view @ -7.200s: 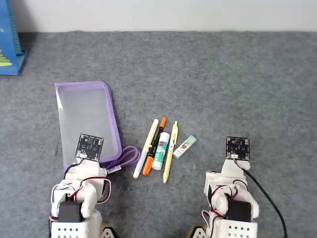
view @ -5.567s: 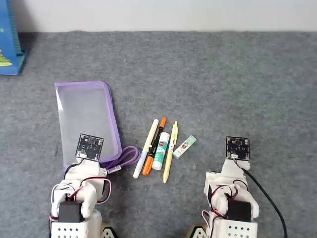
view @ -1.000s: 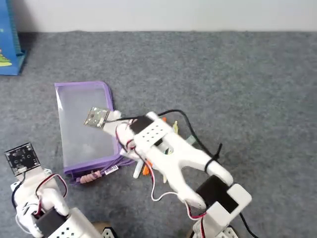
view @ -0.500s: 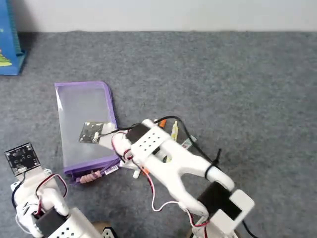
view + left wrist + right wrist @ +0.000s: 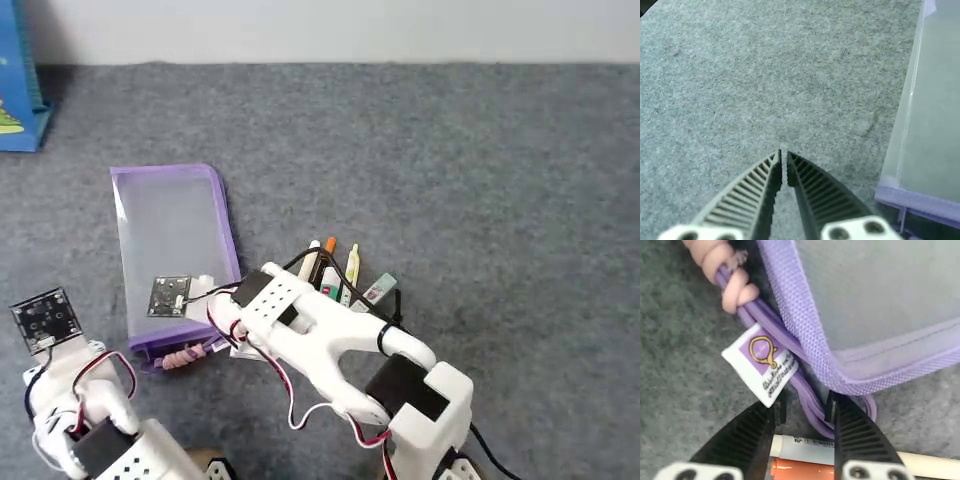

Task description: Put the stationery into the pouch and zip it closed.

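Straddling the pouch strap with nothing yet loaded

The right gripper point(image 5: 804, 402) is held open, its jaws set either side of the purple strap loop point(image 5: 809, 396) at the pouch's corner. Whether the strap is already touched cannot be told. A white label point(image 5: 760, 371) lies just beside one jaw, and a pink coiled zip pull point(image 5: 722, 277) is seen farther along the strap. The strap is judged to be the target so that the pouch point(image 5: 175, 235) can be steadied or its mouth raised for loading.

The pouch is laid flat on the grey carpet point(image 5: 480, 200), and nothing is seen through its clear wall. The stationery point(image 5: 338, 272) is lined up just beside it, partly covered by the right arm. A white pen point(image 5: 840, 446) and an orange marker point(image 5: 795, 466) lie near the loop's end.

The left gripper point(image 5: 784, 159) is clenched on nothing over bare carpet beside the pouch's edge, and is judged to be out of the way there.
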{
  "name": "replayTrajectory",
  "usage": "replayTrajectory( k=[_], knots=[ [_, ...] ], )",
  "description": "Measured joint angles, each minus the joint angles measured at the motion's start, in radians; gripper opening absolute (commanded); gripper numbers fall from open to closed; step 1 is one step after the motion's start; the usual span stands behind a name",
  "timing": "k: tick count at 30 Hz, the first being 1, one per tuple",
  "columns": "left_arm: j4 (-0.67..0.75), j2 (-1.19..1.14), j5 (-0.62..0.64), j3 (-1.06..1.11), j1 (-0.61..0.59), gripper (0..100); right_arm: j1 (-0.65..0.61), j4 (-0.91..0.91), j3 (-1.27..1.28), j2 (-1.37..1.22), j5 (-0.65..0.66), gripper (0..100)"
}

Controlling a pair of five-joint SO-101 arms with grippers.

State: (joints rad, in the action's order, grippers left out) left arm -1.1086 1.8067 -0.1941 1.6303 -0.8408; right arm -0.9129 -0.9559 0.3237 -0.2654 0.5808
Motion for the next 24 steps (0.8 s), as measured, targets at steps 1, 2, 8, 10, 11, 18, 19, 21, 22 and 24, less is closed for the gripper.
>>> replayTrajectory(
  k=[1,2,8,10,11,18,19,21,22,24],
  knots=[
    [0.0,0.0,0.0,0.0,0.0,2,0.0,-0.011,-0.005,-0.006,0.0,13.1],
    [0.0,0.0,0.0,0.0,0.0,2,0.0,-0.021,-0.015,-0.014,0.0,10.4],
    [0.0,0.0,0.0,0.0,0.0,2,0.008,-0.043,-0.068,-0.046,0.0,0.5],
    [0.0,0.0,0.0,0.0,0.0,2,0.014,-0.057,-0.069,-0.048,0.0,0.9],
    [0.0,0.0,0.0,0.0,0.0,2,0.017,-0.063,-0.069,-0.048,0.0,0.8],
    [0.0,0.0,0.0,0.0,0.0,2,0.055,-0.137,-0.071,0.04,0.0,0.9],
    [0.0,0.0,0.0,0.0,0.0,2,0.069,-0.152,-0.071,0.072,0.0,0.9],
    [0.0,0.0,0.0,0.0,0.0,2,0.106,-0.189,-0.071,0.137,0.0,0.9],
    [0.0,0.0,0.0,0.0,0.0,2,0.127,-0.207,-0.071,0.169,0.0,0.9],
    [0.0,0.0,0.0,0.0,0.0,2,0.183,-0.236,-0.071,0.233,0.002,0.9]
  ],
)
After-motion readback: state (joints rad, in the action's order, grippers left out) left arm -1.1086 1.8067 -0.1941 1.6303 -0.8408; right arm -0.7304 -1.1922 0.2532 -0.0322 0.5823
